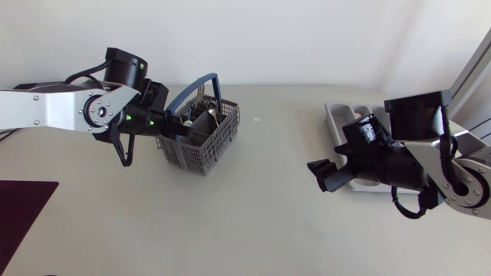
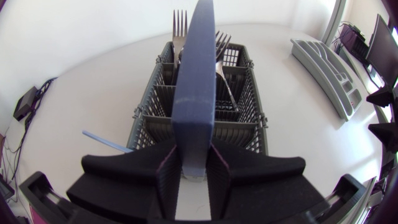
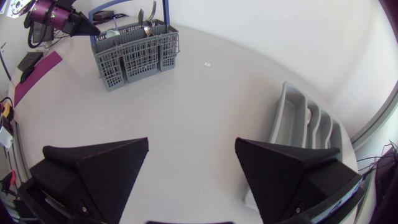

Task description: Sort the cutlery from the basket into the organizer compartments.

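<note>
A grey mesh cutlery basket (image 1: pixel 201 142) with a blue handle (image 1: pixel 198 83) stands at the table's back left. It holds forks (image 2: pixel 180 25) and other cutlery. My left gripper (image 1: pixel 175 116) sits at the basket's near end, its fingers (image 2: pixel 166 177) pressed on both sides of the blue handle (image 2: pixel 196 87). The grey organizer (image 1: pixel 336 115) with long compartments lies at the right, partly hidden by my right arm. My right gripper (image 1: pixel 325 175) hangs open and empty in front of the organizer (image 3: pixel 305 124), far from the basket (image 3: pixel 134 53).
A dark red mat (image 1: pixel 23 207) lies at the table's front left corner. A thin light-blue strip (image 2: pixel 102 140) shows beside the basket near my left gripper. A tiny white speck (image 1: pixel 256 119) lies on the table between basket and organizer.
</note>
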### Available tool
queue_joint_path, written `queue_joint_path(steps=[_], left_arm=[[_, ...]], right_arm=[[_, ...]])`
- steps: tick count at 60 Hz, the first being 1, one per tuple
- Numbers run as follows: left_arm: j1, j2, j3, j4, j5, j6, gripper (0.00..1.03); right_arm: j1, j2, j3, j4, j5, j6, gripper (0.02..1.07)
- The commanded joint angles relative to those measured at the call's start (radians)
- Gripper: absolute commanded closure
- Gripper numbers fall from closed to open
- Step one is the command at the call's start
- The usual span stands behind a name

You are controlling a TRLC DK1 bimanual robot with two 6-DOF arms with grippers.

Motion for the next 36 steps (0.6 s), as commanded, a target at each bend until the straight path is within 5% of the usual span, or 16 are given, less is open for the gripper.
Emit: queue_joint_path(steps=[1,32,36], left_arm=[[0.005,-0.024,-0.030,0.009,0.020,0.035,1.00],[0.001,-0.417,-0.306,-0.180,0.137,0.127,1.00],[-0.013,-0.457,-0.330,-0.187,0.138,0.127,0.90]], right_arm=[[0.008,0.020,0.025,0.002,-0.002,-0.022,0.07],[0.029,0.020,0.034,0.000,0.013,-0.022,0.07],[0.038,0.022,0.034,0.000,0.018,-0.020,0.07]])
